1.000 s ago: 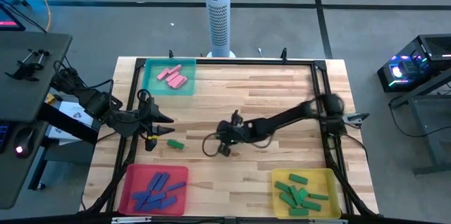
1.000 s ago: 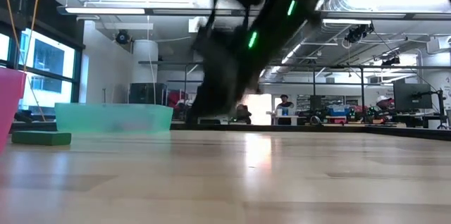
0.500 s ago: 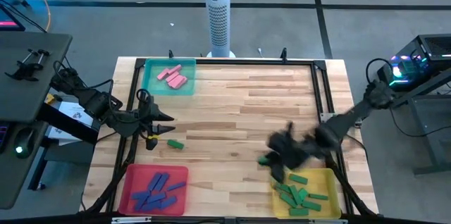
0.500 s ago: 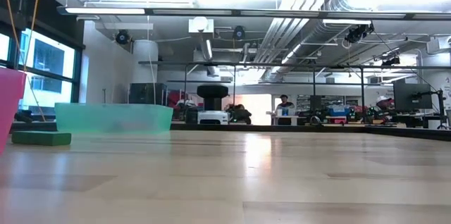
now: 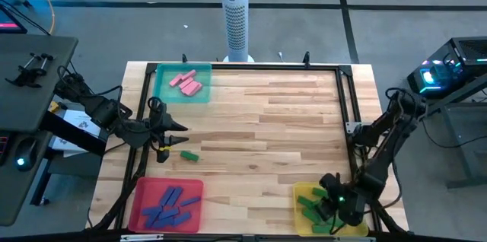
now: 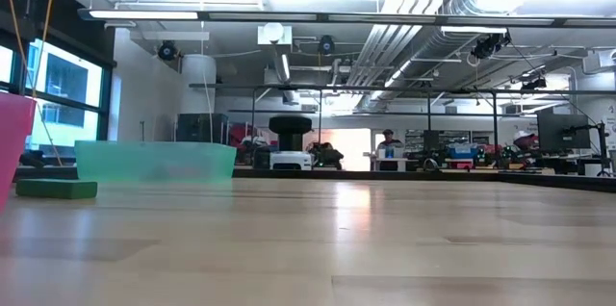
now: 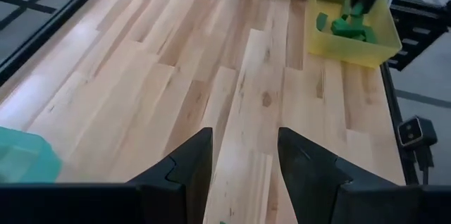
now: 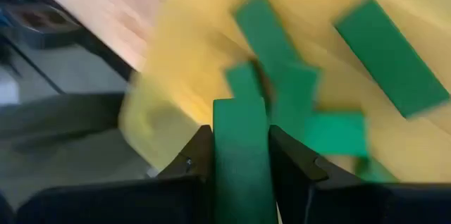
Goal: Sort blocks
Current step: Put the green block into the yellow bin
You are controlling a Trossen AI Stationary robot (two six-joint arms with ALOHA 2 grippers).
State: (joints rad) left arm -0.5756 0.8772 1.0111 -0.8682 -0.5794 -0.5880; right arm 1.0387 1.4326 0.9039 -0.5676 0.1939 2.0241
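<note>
— What stands at the left of the wooden table (image 5: 266, 120)?

— The left gripper (image 5: 176, 134) waits near the left edge, its fingers (image 7: 189, 164) parted with only bare planks between them and nothing in hold. One green block (image 5: 189, 155) lies loose on the wood just beside it. Behind it, at the far left corner, the teal tray (image 5: 183, 84) carries a few pink blocks (image 5: 187, 81); at the near left corner the red tray (image 5: 167, 204) is filled with blue blocks (image 5: 167, 205).

— And on the right?

— The right gripper (image 5: 332, 205) hangs over the yellow tray (image 5: 304, 191) at the near right corner, jaws clamped on a green block (image 8: 242, 155) that stands between them — the wrist camera shows it squarely. Beneath it lies the heap of green blocks (image 8: 317, 97) already in the tray; the held block seems to sit just above them, though the blur makes contact hard to judge.
</note>
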